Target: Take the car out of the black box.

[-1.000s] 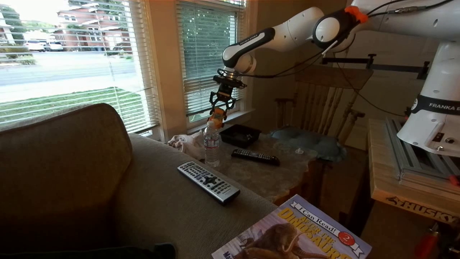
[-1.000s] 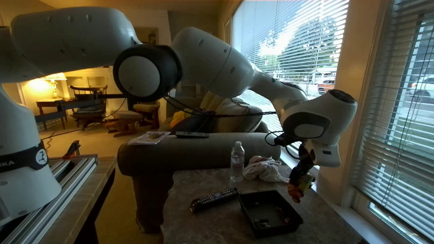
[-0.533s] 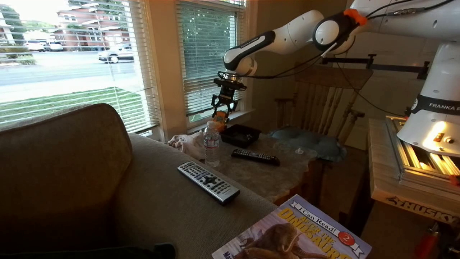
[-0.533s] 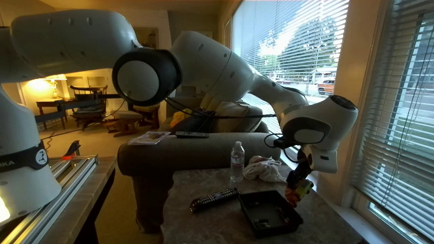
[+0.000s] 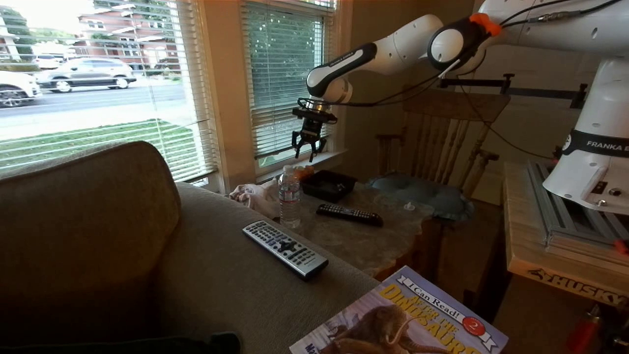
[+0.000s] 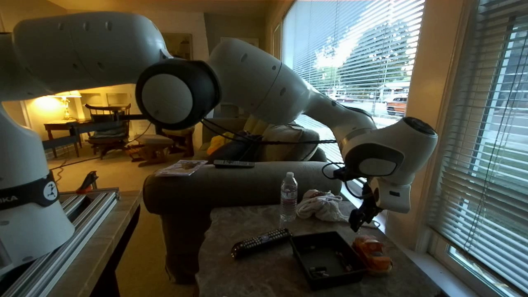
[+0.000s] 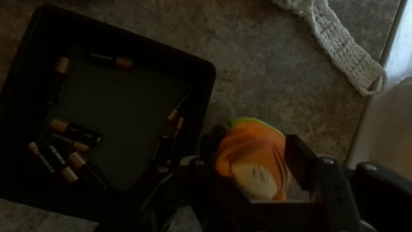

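Can read DURACELL on black, copper-ended batteries (image 7: 59,156) inside the square black plastic box (image 7: 128,109); FRANKA on the white arm's black band (image 5: 592,143); HUSKY on the brown wooden bench (image 5: 565,283); "After the Dinosaurs" on the purple paperback (image 5: 403,319). Can see the cream-patched orange toy car (image 7: 254,154) on the mottled stone-look counter (image 6: 247,272), between box and window-side edge, perhaps touching the box, too dim to be sure. Lies just below the black gripper (image 5: 304,157), framed by widely spread fingers (image 7: 301,161) in the wrist view, with nothing held.

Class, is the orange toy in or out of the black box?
Out: the wrist view and an exterior view show the orange toy beside the black box; the box holds batteries.
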You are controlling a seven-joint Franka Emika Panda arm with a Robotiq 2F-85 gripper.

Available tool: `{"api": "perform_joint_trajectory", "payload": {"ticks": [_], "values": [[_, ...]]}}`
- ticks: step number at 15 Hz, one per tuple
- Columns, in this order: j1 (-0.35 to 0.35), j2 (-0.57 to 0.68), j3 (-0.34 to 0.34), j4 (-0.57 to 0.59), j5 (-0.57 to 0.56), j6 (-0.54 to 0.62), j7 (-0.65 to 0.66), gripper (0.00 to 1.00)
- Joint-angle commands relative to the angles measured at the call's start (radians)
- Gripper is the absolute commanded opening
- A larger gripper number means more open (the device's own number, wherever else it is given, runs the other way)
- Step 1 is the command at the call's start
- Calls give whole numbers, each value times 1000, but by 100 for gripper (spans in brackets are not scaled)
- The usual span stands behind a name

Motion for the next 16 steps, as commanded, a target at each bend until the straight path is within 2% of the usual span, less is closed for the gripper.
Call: {"api": "perform_joint_trajectory", "payload": {"ticks": [1, 2, 4, 10, 16], "values": [[6, 28, -12, 61, -7, -38, 49, 72], [8, 27, -15, 62, -10, -40, 52, 84], [11, 26, -22, 64, -13, -48, 58, 98], [27, 18, -42, 70, -27, -69, 47, 100], [96, -43, -61, 41, -117, -242, -95, 100]]}}
